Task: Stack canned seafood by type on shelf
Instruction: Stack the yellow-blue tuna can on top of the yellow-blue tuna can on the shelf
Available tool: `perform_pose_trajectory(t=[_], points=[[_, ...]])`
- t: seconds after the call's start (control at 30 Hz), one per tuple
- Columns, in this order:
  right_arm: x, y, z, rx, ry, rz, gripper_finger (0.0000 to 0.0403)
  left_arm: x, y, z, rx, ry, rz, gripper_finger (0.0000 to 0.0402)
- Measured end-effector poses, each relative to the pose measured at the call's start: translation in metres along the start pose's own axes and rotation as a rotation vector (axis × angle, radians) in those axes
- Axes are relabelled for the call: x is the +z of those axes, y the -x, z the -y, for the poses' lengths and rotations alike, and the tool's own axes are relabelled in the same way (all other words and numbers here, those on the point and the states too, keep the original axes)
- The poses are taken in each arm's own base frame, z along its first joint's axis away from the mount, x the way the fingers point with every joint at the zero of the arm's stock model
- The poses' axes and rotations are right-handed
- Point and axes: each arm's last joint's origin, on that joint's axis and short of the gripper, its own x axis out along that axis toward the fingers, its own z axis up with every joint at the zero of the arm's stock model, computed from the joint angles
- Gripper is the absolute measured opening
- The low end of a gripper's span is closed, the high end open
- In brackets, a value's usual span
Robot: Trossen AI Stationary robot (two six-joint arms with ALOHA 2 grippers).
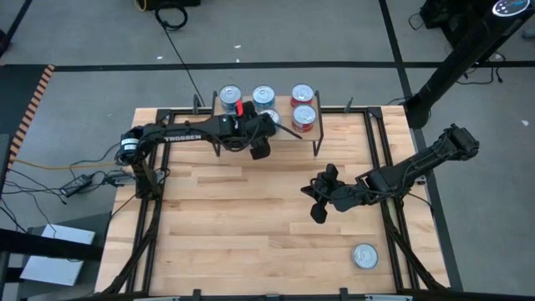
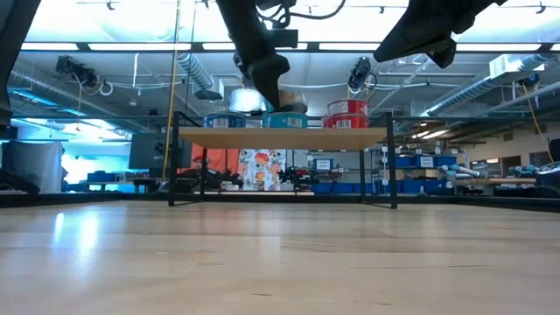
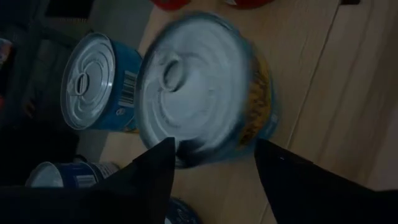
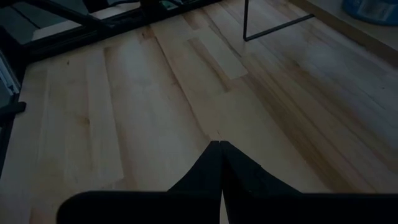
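Your left gripper (image 3: 211, 165) is hanging over the shelf (image 1: 334, 124), its fingers (image 3: 149, 171) standing apart on either side of a teal-labelled can (image 3: 205, 93); you cannot tell whether the pads are touching the tin. That can is sitting on top of another at the middle of the shelf (in the low view, a dark blue can (image 2: 224, 120) is showing to one side and red cans (image 2: 348, 114) to the other). Your right gripper (image 1: 318, 201) is hovering over the bare tabletop (image 1: 242, 217), fingers pressed together and holding nothing. One lone can (image 1: 364, 256) is lying near the table's front right corner.
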Motion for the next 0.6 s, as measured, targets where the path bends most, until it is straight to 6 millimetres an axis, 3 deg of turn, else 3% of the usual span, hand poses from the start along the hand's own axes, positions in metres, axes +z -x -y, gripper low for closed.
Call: perform_pose_trajectory(t=[0.33,0.6], points=[[0.000,0.000,0.000,0.000,0.001,0.000,0.0011,-0.003,-0.005,-0.008,0.017,0.017,-0.026,0.0250],[0.000,0.000,0.000,0.000,0.001,0.000,0.0011,0.006,0.016,-0.020,0.037,0.064,-0.028,0.0242]])
